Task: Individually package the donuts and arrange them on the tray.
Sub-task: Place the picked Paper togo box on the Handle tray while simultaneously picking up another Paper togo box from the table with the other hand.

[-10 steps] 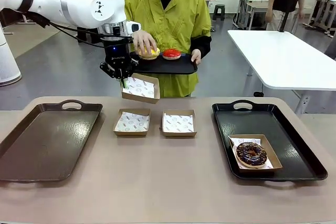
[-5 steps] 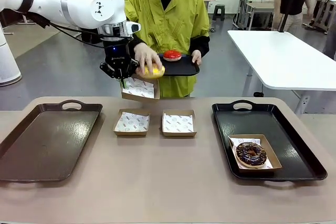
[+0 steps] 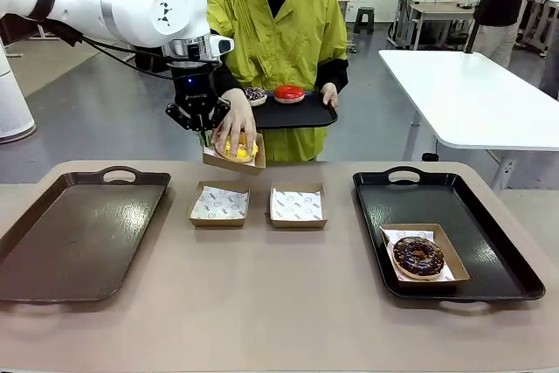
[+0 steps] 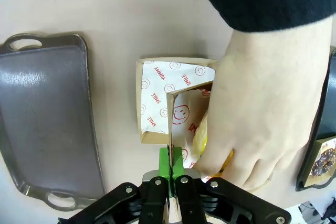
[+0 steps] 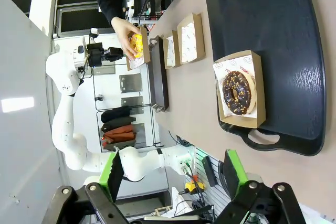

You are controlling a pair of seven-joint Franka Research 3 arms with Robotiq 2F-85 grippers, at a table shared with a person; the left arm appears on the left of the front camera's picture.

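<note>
A robotics lab in a large open hall: a white robot arm [image 3: 131, 2] reaches over a beige work table [image 3: 279, 321], with bare grey floor [image 3: 96, 120], a white folding table [image 3: 472, 85] and further workbenches [image 3: 428, 8] (a person standing by them) behind.

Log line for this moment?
left gripper: shut on box | right gripper: open | person's hand: on yellow donut in box | chocolate donut: boxed

- You have bright, even overhead light in the front view, with soft, short shadows on the table [image 3: 279, 303].
- Glare streaks the brown tray [image 3: 79, 233] at the left and the black tray [image 3: 498, 251] at the right.
- Your left wrist view bows at its edges, and the hand [image 4: 262, 114] near the lens looks soft.
- Your right wrist view is sharp across the black tray.
</note>
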